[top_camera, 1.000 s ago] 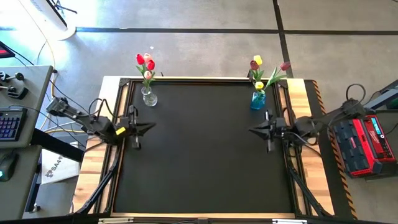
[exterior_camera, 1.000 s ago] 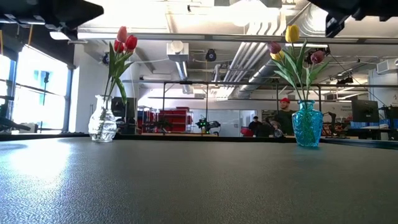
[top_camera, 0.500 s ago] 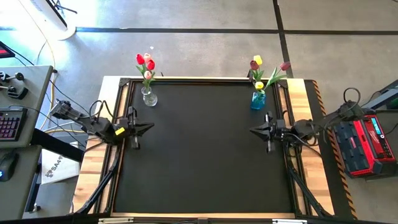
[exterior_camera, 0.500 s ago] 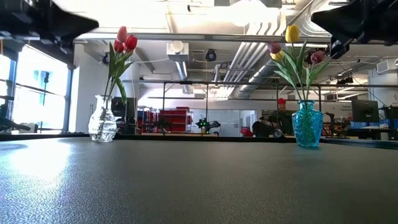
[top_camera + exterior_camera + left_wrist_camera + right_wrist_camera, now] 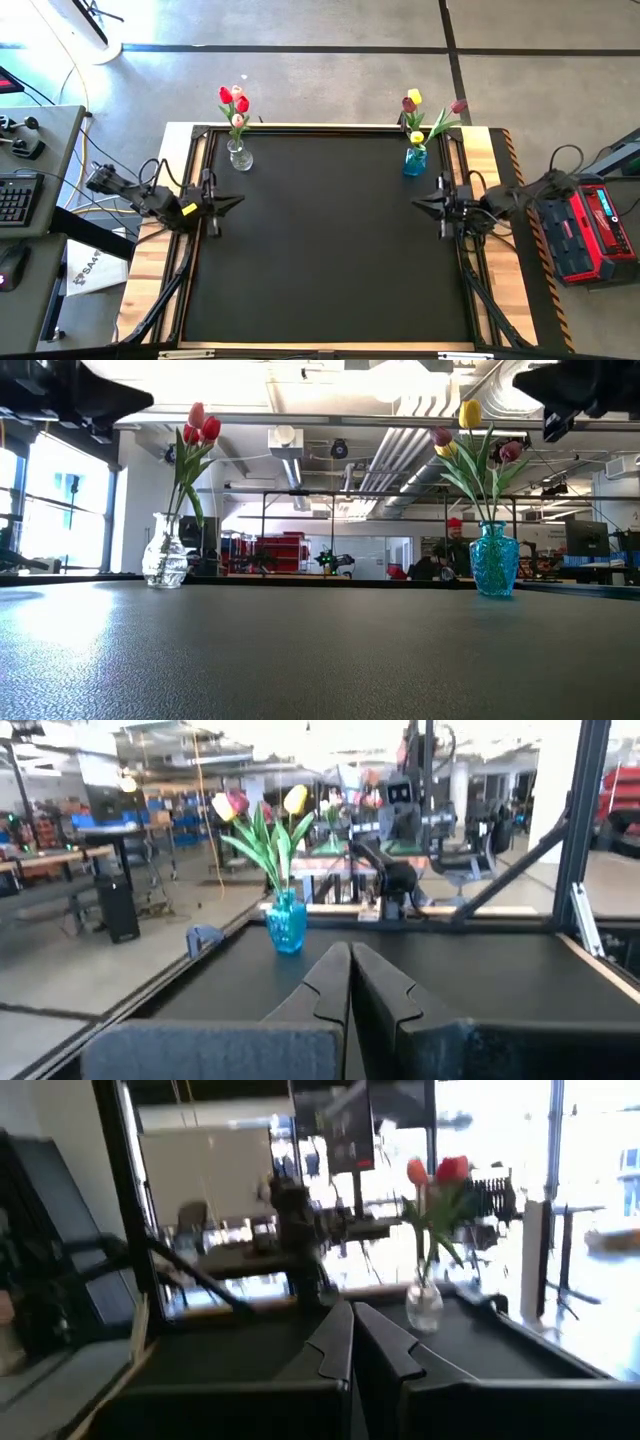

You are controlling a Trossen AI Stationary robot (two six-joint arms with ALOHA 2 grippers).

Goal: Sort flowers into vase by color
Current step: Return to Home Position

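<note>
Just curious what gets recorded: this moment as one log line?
left gripper: shut, empty, left edge | right gripper: shut, empty, right edge | clear vase: red, pink tulips | blue vase: yellow, maroon tulips

big workshop/lab: exposed ceiling ducts (image 5: 400, 448), red cabinets (image 5: 272, 547), concrete floor (image 5: 330, 85).

In the low view the left arm (image 5: 60, 395) and the right arm (image 5: 585, 385) are cut off by the top edge — only dark shapes show. A person (image 5: 450, 545) in the room behind is partly hidden by the blue vase (image 5: 494, 560). In the right wrist view the clear vase (image 5: 424, 1305) and its flowers (image 5: 452, 1170) are blurred — but two heads can be made out.
</note>
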